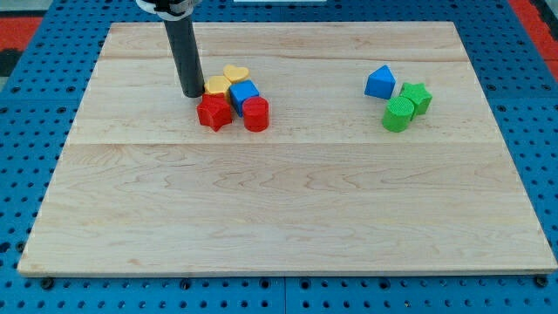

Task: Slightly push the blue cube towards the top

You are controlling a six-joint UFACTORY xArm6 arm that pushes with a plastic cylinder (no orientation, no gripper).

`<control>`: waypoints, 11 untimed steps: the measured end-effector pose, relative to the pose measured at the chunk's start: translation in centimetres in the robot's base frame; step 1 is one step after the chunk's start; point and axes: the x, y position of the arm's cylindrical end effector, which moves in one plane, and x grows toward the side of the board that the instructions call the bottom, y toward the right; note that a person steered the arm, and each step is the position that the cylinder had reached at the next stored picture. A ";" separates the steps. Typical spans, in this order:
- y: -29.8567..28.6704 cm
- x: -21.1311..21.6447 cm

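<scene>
The blue cube (244,93) sits in a tight cluster at the board's upper left of centre. It touches a yellow heart (235,73) above it, a yellow block (217,85) to its left, a red star (214,112) at lower left and a red cylinder (255,114) below it. My tip (193,92) rests on the board just left of the yellow block, left of the blue cube.
A blue triangular block (379,82), a green star (417,96) and a green cylinder (398,114) form a group at the upper right. The wooden board (288,209) lies on a blue pegboard surface.
</scene>
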 end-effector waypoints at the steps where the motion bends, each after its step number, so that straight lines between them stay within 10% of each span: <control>1: 0.0 0.0; 5: 2.4 10.6; 11: 12.8 -1.6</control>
